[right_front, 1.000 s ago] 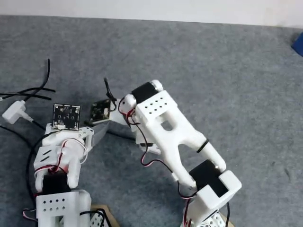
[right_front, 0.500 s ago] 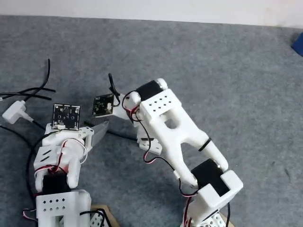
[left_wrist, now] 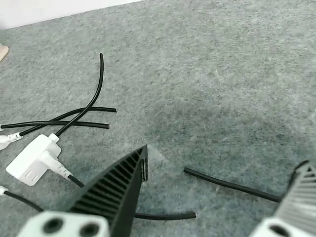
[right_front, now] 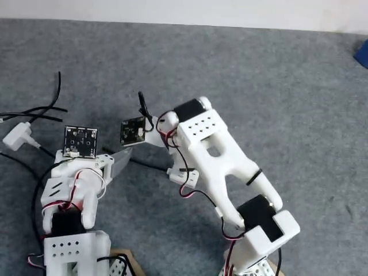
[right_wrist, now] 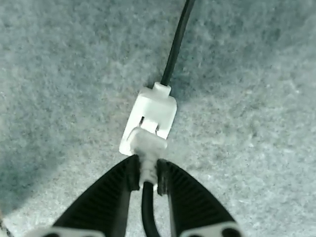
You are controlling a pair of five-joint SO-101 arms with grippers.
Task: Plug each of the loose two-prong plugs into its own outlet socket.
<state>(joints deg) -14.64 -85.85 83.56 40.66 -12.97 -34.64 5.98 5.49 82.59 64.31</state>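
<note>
Your right gripper (right_wrist: pixel 146 170) is pinched nearly shut, its two black fingers (right_wrist: pixel 116 190) clamped on the white neck of a two-prong plug (right_wrist: pixel 147 140) where its black cord (right_wrist: pixel 148 210) comes out. The cord runs back between the fingers toward the wrist. The plug's head meets the near end of a white outlet socket (right_wrist: pixel 157 106), in line with it. You cannot tell from here whether the prongs are fully home. The socket lies flat on the grey felt surface (right_wrist: pixel 256 74), and its own black cable (right_wrist: pixel 177 39) leads straight away from the gripper.

In the high view your right arm (right_front: pixel 213 161) reaches in from the near edge of the felt toward the left half, with its wrist camera board (right_front: pixel 133 131) just beside the left arm's board (right_front: pixel 80 142). The joined plug and socket sit hidden under that wrist.

Your left gripper (left_wrist: pixel 224 158) stands wide open and holds nothing, its ribbed black finger (left_wrist: pixel 121 185) well apart from the other one and grey felt showing between them. The left arm (right_front: pixel 72 190) sits by the near-left corner of the felt.

A second white connector block (left_wrist: pixel 30 159) lies near the left edge of the felt (right_front: pixel 17 136), untouched, with a black cord trailing from it. Whether it is a plug or a socket is not clear. Beside it, loose black cables (left_wrist: pixel 74 116) cross one another, and another cable end (left_wrist: pixel 227 183) lies on the felt between the open fingers.
</note>
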